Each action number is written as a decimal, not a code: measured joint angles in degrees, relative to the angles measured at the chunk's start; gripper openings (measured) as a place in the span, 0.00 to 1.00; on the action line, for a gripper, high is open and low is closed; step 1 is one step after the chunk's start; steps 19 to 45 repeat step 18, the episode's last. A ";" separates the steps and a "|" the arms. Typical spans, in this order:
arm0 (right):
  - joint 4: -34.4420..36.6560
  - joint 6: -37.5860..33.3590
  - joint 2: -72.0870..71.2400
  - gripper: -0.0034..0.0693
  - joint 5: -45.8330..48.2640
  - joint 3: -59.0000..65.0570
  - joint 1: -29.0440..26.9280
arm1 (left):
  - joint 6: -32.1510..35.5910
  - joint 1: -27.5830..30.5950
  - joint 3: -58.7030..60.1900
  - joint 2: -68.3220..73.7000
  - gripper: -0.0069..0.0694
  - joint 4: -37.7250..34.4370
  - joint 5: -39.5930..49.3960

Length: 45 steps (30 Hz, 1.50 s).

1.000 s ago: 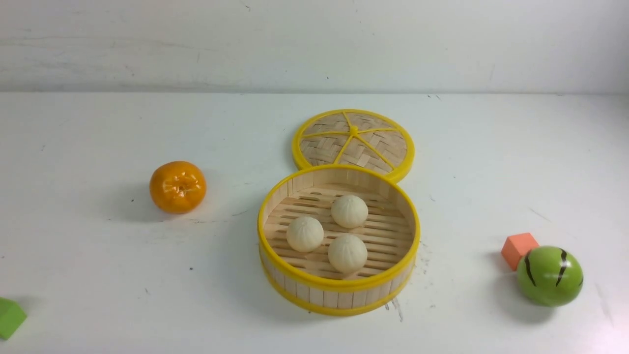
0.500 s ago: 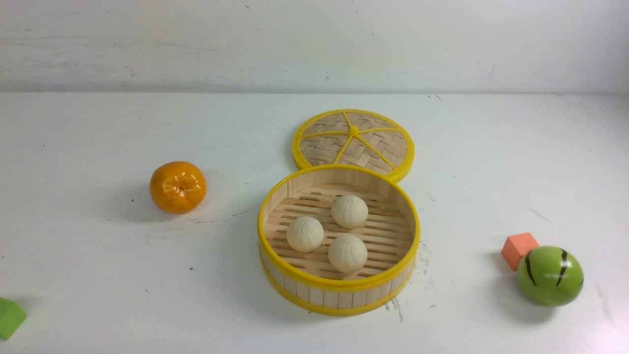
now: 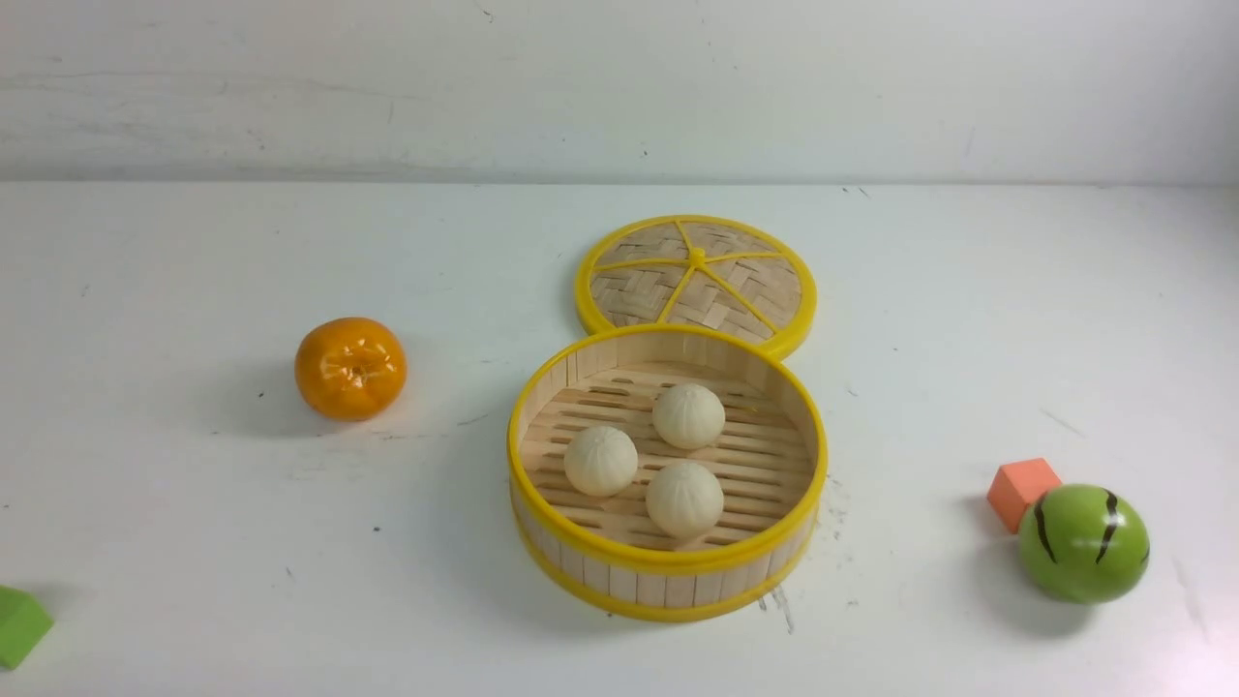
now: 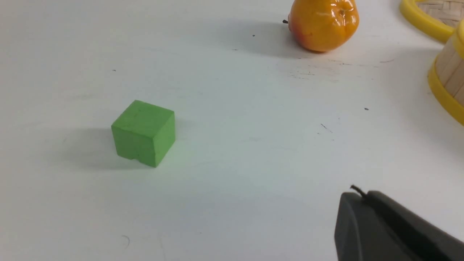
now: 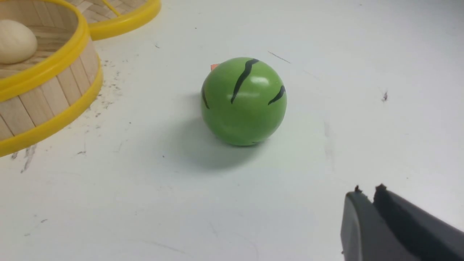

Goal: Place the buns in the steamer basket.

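Observation:
Three cream-white buns (image 3: 688, 415) (image 3: 601, 461) (image 3: 684, 499) lie on the slatted floor of the steamer basket (image 3: 668, 560), which stands in the middle of the table. Neither arm shows in the front view. In the left wrist view my left gripper (image 4: 357, 194) is shut with nothing in it, low over bare table, and the basket's wall (image 4: 449, 72) is off to one side. In the right wrist view my right gripper (image 5: 367, 192) has its jaws together and holds nothing. It hangs near the green striped ball, with one bun (image 5: 14, 40) visible inside the basket (image 5: 47, 94).
The woven lid (image 3: 697, 281) lies flat just behind the basket. An orange (image 3: 350, 368) sits to the left and a green cube (image 3: 17, 624) at the front left corner. At the right are an orange-red cube (image 3: 1021, 489) and the green striped ball (image 3: 1082, 544).

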 joint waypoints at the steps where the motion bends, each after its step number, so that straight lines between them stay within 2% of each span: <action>1: 0.00 0.00 0.00 0.13 0.00 0.00 0.00 | 0.00 0.00 0.00 0.00 0.07 0.00 0.00; 18: 0.00 0.00 0.00 0.17 0.00 0.00 0.00 | 0.00 0.00 0.00 0.00 0.09 0.00 0.00; 45: 0.00 0.00 0.00 0.17 0.00 0.00 0.00 | 0.00 0.00 0.00 0.00 0.09 0.00 0.00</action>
